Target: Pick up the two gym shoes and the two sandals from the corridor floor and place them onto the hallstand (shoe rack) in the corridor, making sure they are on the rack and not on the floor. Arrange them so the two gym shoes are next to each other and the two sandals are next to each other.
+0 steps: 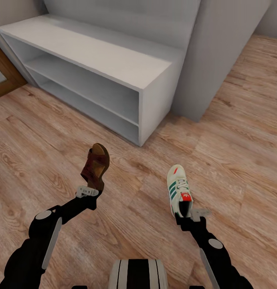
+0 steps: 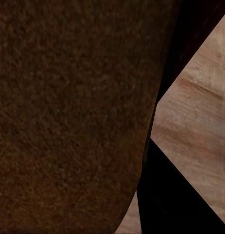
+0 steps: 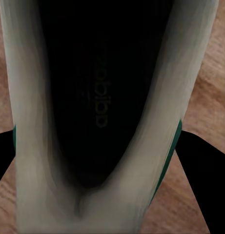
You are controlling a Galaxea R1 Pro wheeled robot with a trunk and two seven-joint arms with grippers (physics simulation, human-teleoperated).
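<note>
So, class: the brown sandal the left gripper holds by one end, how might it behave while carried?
The sandal juts out past the left gripper, so it may pivot or slip. It keeps its shape, so it's probably fairly stiff. Being small, it's likely light.

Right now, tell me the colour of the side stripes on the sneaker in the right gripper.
Green, on the white gym shoe; clearest in the head view.
</note>
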